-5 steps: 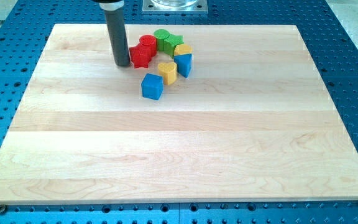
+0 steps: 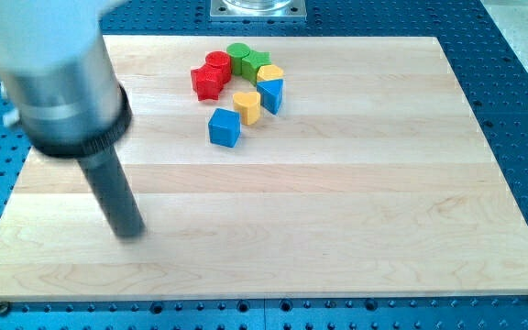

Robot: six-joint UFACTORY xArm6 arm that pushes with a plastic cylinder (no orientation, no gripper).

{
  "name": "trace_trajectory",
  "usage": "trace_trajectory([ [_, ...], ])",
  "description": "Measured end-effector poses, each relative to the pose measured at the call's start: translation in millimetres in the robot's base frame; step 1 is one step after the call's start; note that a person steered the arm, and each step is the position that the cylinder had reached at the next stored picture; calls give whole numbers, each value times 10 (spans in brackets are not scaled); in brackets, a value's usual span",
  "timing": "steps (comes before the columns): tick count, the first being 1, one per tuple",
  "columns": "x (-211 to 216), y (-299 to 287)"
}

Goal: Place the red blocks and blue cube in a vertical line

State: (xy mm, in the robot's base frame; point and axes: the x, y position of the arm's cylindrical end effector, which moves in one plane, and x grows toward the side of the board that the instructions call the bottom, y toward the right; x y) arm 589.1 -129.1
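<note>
A: Status on the line?

B: Not formed. Red star block (image 2: 206, 84) and red cylinder (image 2: 217, 62) touch, clustered at the view's top of the tabletop (image 2: 356, 229). Blue cube (image 2: 225, 127) sits apart, below them, slightly right.

A: Hand?

B: No hand, just a rod, holding nothing. Tip (image 2: 131, 231) is well apart from all blocks, lower left. All three probably need nudging into column.

The arm's grey upper body (image 2: 58, 64) is motion-blurred and cut off by the view's top edge.
</note>
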Motion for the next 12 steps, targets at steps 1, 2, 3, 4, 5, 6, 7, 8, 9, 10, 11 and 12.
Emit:
trace_trajectory([
  [1,295,648],
  [2,68,1433],
  [3,-241,1610],
  [4,-1106,1615],
  [5,-1733,1312],
  [6,-1742,1273],
  [7,-1730,1067],
  [8,-1630,1057],
  [9,-1224,1092],
  [10,-790,1114],
  [11,-829,1010],
  [12,-1409,793],
])
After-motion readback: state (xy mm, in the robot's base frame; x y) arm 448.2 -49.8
